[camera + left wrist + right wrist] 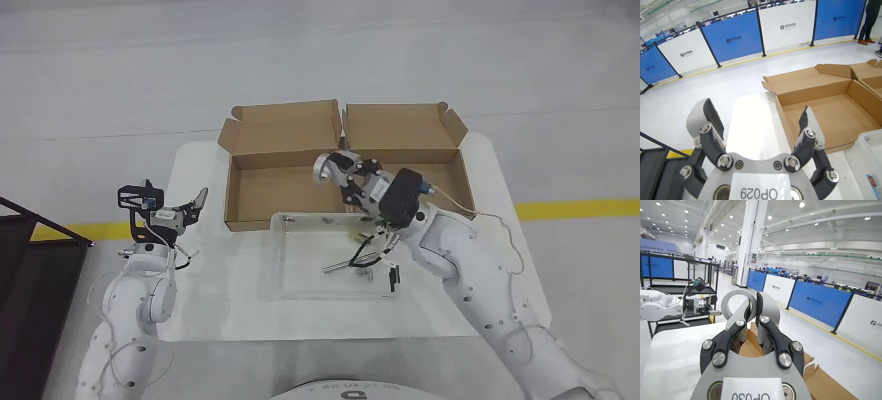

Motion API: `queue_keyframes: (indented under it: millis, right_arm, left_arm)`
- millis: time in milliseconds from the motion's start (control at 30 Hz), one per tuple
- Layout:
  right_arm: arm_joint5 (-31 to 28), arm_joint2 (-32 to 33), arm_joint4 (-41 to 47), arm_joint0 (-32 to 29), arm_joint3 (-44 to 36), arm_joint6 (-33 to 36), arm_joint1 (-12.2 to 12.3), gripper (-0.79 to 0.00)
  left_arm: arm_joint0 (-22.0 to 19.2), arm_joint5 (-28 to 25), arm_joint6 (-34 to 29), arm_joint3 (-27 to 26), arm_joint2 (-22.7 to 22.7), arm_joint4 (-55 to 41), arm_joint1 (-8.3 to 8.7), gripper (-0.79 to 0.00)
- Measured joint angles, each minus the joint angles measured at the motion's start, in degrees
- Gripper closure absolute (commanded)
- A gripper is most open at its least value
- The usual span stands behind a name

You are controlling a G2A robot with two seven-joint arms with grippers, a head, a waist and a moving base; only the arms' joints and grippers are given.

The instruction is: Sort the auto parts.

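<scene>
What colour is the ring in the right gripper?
The ring is silver-grey; it shows best in the right wrist view.

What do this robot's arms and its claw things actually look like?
The arms are smooth white rounded segments with thin cables alongside. The left end effector and right end effector match: a silver plate with a white printed label, black curved links with shiny screws, and two pale fingers lined with black ribbed pads.
</scene>
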Motion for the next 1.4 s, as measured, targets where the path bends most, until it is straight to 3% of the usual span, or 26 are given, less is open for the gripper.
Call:
queue_keyframes:
  millis: [200,367,467,567,667,733,900,1133,1200,1400]
  right_arm:
    - [0.97,0.73,-1.69,-1.96,-1.43,-1.07,0.09,0.000]
    - [-4.45,1.34,1.97,-2.04,-1.76,-0.11,0.24,0.000]
    - [-12.76,1.99,9.50,-1.23,-0.19,0.29,0.45,0.000]
    - [-27.73,1.38,24.81,1.69,5.49,3.14,1.00,0.000]
    - [-35.26,-3.41,44.57,7.67,7.92,12.30,2.42,0.000]
    - [-35.28,-7.81,58.64,11.05,7.35,20.30,3.67,0.000]
    - [-35.08,-10.74,85.74,15.37,7.35,39.70,5.79,0.000]
    - [-35.09,-10.05,118.15,17.90,11.27,66.98,5.52,0.000]
    - [-35.09,-10.40,121.37,18.36,11.85,69.52,5.27,0.000]
    - [-35.09,-11.76,121.45,19.33,12.34,67.91,4.94,0.000]
  left_arm:
    - [0.00,0.00,0.00,0.00,0.00,0.00,0.00,-0.785]
    - [0.00,0.00,0.00,0.00,0.00,0.00,0.00,-0.785]
    - [0.00,0.00,0.00,0.00,0.00,0.00,0.00,-0.785]
    - [0.00,0.00,0.00,0.00,0.00,0.00,0.00,-0.785]
    - [0.00,0.00,0.00,0.00,0.00,0.00,0.00,-0.785]
    - [0.00,0.00,0.00,0.00,0.00,0.00,0.00,-0.785]
    - [0.00,0.00,0.00,0.00,0.00,0.00,0.00,-0.785]
    - [0.00,0.00,0.00,0.00,0.00,0.00,0.00,-0.785]
    - [0.00,0.00,0.00,0.00,0.00,0.00,0.00,-0.785]
    - [0.00,0.00,0.00,0.00,0.00,0.00,0.00,-0.785]
